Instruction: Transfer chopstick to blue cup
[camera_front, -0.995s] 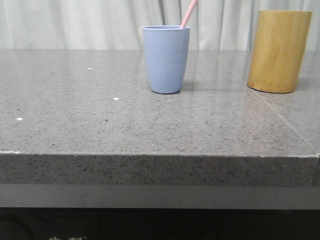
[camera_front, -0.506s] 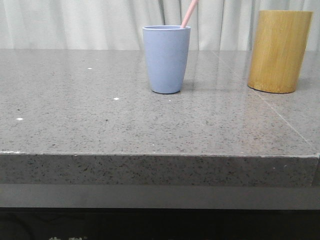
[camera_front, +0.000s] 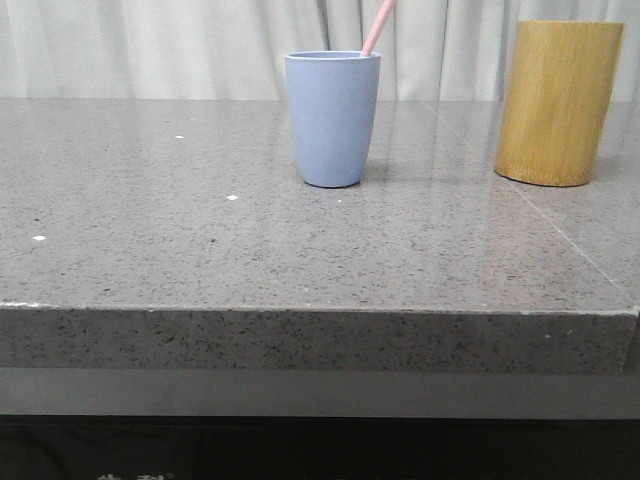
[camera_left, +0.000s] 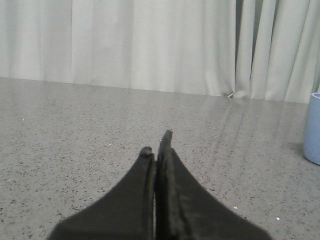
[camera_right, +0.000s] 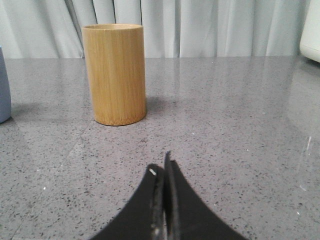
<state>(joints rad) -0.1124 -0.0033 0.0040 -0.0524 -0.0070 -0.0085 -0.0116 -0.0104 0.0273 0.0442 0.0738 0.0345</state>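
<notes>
The blue cup (camera_front: 333, 118) stands upright near the middle of the grey stone table in the front view. A pale pink chopstick (camera_front: 378, 26) leans out of its rim to the right and runs off the top of the frame. The cup's edge also shows in the left wrist view (camera_left: 313, 128) and the right wrist view (camera_right: 4, 90). My left gripper (camera_left: 156, 142) is shut and empty, low over the table, well away from the cup. My right gripper (camera_right: 160, 163) is shut and empty, low over the table short of the bamboo cylinder. Neither gripper shows in the front view.
A tall yellowish bamboo cylinder (camera_front: 558, 102) stands at the back right of the grey table (camera_front: 200, 250), also seen in the right wrist view (camera_right: 114, 74). A white object (camera_right: 311, 30) sits at that view's edge. Pale curtains hang behind the table.
</notes>
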